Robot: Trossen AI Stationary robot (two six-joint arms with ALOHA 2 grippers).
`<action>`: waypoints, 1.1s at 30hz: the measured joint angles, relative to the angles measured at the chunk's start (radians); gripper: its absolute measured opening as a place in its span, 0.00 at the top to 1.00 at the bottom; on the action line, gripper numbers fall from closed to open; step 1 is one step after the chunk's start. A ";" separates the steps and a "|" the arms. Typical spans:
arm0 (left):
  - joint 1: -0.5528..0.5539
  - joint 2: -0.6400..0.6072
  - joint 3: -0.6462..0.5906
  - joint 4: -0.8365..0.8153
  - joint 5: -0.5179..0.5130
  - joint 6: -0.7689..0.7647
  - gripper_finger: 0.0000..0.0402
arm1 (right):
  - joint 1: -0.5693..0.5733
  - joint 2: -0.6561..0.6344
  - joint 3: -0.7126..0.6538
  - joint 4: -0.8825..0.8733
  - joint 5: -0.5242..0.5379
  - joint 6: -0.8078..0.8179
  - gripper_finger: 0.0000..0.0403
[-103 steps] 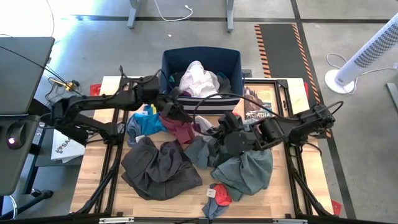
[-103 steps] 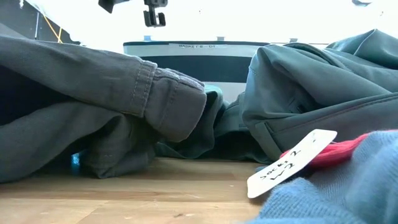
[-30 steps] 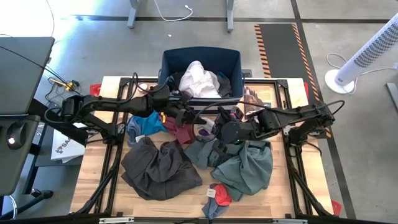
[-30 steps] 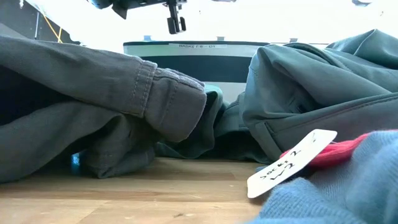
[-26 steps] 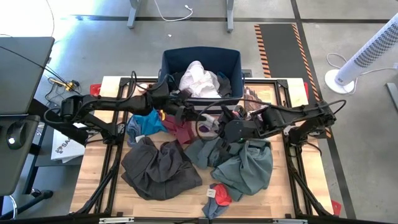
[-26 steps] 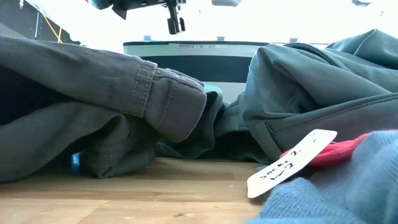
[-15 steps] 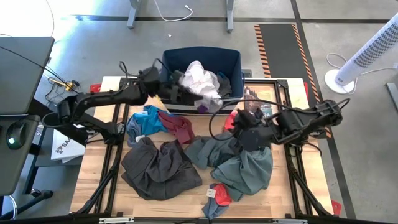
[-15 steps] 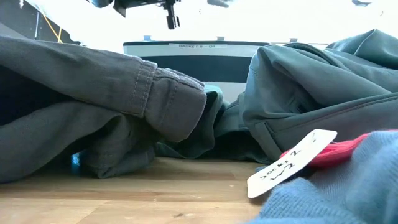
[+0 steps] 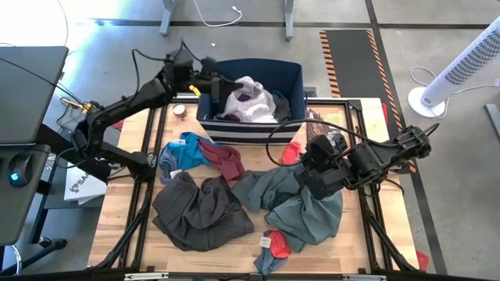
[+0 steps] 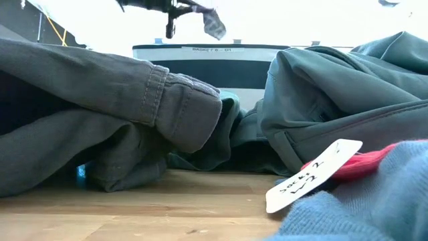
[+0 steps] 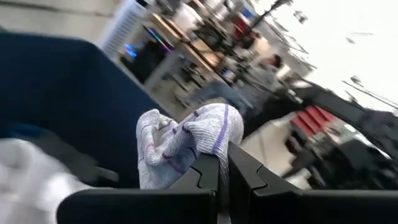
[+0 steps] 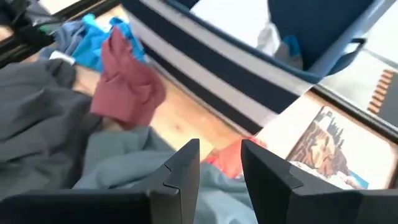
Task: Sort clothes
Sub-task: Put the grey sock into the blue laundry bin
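From above, the left gripper reaches over the navy striped fabric bin, above the white garment.

In the left wrist view, its fingers are clamped on a small grey-white knitted sock.

The right gripper hovers with fingers apart above the grey-green shirt.

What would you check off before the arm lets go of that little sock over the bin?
1. Left gripper shut on the sock: ok.
2. Sock over the bin, not the table: ok, it shows above the white clothes in the high view.
3. Room left in the bin: cannot tell.
4. Right gripper out of the way: ok, open, over the grey-green shirt.
5. Other clothes clear of the drop: ok, maroon piece and trousers lie on the table.
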 joint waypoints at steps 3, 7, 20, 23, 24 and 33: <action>0.046 0.015 0.001 0.010 -0.022 0.006 1.00 | 0.000 -0.034 -0.056 0.001 0.029 0.051 0.72; 0.081 0.080 0.004 0.068 -0.019 -0.036 1.00 | -0.005 -0.086 -0.147 0.037 0.036 0.103 0.72; 0.027 0.425 0.390 -0.226 -0.183 0.237 1.00 | -0.005 -0.273 -0.449 0.306 0.030 0.196 0.72; 0.003 0.493 0.517 -0.369 -0.261 0.384 1.00 | -0.005 -0.284 -0.474 0.344 0.024 0.195 0.72; -0.005 0.511 0.553 -0.399 -0.271 0.419 1.00 | -0.005 -0.284 -0.474 0.344 0.023 0.192 0.72; -0.081 0.639 0.700 -0.451 -0.350 0.536 1.00 | -0.008 -0.284 -0.474 0.348 0.048 0.108 0.72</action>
